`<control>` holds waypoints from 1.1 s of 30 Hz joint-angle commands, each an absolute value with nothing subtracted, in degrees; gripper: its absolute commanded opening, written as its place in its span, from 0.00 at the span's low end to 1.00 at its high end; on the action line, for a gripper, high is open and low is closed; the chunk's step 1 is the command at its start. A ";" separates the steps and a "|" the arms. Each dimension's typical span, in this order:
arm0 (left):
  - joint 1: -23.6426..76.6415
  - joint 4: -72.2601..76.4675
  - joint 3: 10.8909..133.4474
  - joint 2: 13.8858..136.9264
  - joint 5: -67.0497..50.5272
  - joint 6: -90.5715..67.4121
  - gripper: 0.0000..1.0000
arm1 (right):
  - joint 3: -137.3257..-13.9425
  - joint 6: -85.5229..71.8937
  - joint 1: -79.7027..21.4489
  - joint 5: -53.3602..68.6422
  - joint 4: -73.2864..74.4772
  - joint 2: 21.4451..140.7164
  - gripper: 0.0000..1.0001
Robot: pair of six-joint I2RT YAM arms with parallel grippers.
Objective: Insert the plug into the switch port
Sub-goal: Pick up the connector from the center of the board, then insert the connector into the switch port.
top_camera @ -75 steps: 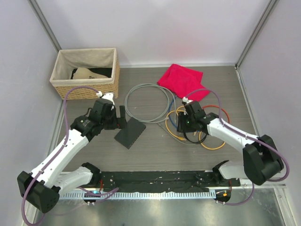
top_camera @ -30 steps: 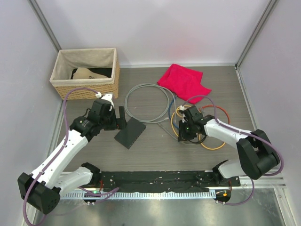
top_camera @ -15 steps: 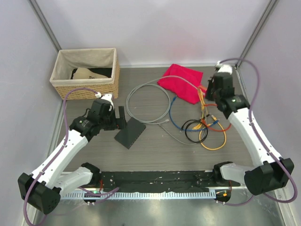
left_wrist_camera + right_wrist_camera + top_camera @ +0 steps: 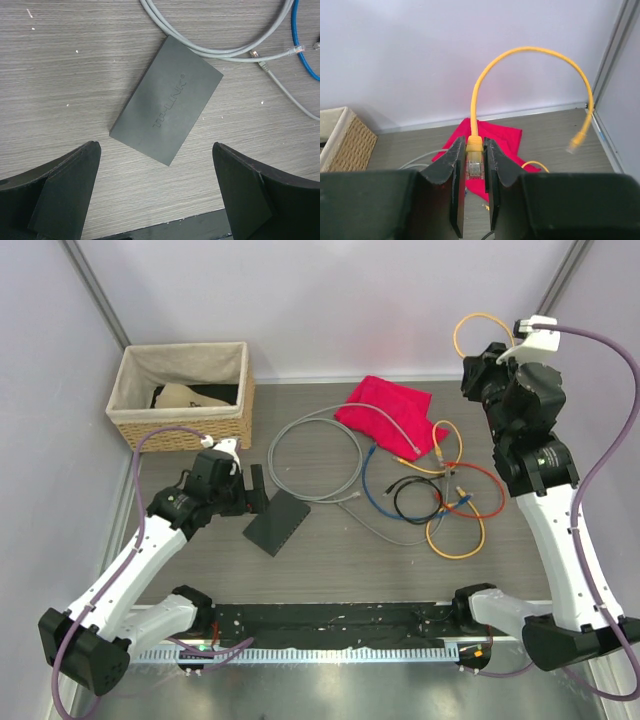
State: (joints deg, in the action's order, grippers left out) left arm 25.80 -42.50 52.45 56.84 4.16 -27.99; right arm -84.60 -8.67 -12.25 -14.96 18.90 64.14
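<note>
The switch (image 4: 277, 522) is a flat dark grey box lying on the table left of centre; it also shows in the left wrist view (image 4: 166, 99), top face up, sockets not visible. My left gripper (image 4: 258, 490) hovers open and empty just above its near-left edge (image 4: 154, 147). My right gripper (image 4: 488, 380) is raised high at the back right, shut (image 4: 475, 165) on the clear plug (image 4: 475, 161) of a short yellow cable (image 4: 530, 49). The cable arcs upward (image 4: 470, 325) and its free end (image 4: 576, 142) hangs loose.
A wicker basket (image 4: 180, 395) stands at the back left. A red cloth (image 4: 388, 412) lies at the back centre. A grey cable coil (image 4: 315, 460) lies beside the switch. Blue, black, red and orange cables (image 4: 440, 505) are tangled at the right. A black rail (image 4: 330, 620) runs along the front.
My right arm has risen from the cable pile up and to the back right, lifting the yellow cable by its plug. The left arm and switch have not moved.
</note>
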 commanded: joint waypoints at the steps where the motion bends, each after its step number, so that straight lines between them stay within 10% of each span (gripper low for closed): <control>1: 25.31 -39.73 52.29 56.42 1.76 -27.77 1.00 | -91.09 -6.50 -12.22 -10.56 15.37 65.29 0.01; 11: 25.05 -38.06 51.77 55.55 -1.21 -30.84 1.00 | -71.04 -17.49 -13.96 5.71 18.55 61.80 0.01; 33: 43.85 -8.89 40.96 65.64 2.91 -65.91 0.98 | -32.26 -34.19 -61.33 -28.73 -5.09 60.56 0.01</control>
